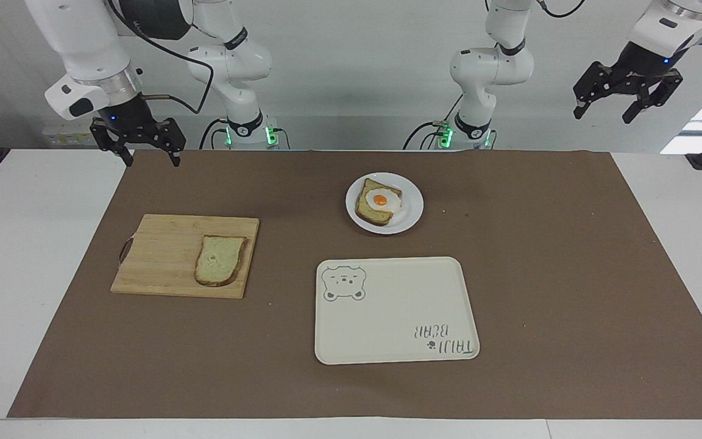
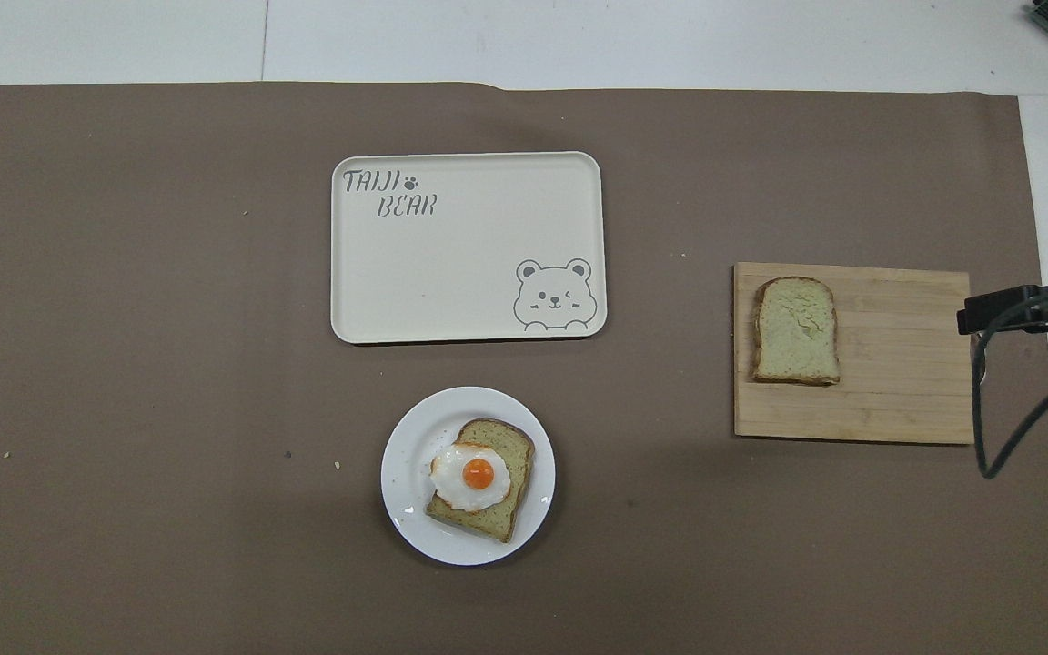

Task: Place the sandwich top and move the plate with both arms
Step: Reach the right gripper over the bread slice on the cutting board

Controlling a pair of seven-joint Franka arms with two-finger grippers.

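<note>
Overhead: brown paper mat [image 1: 540, 292] spans table. Cream rectangular bear-print tray [image 1: 397, 317] lies bare. Wooden cutting board [image 1: 168, 253], toward right arm's end, carries plain pale bread slice [image 1: 219, 261], long axis pointing toward robots. Small round white plate [image 1: 411, 210] carries egg-topped slice [image 1: 379, 202]. Right gripper [image 1: 138, 145], fingers spread, hangs over cutting board's outer edge, closer to bread. Left gripper [image 1: 626, 96], fingers spread, waits high.

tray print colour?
Grey bear face and lettering on the cream tray; clearest in the overhead view.

sandwich top [image 1: 220, 260] on board [image 1: 162, 253], grippers raised
</note>
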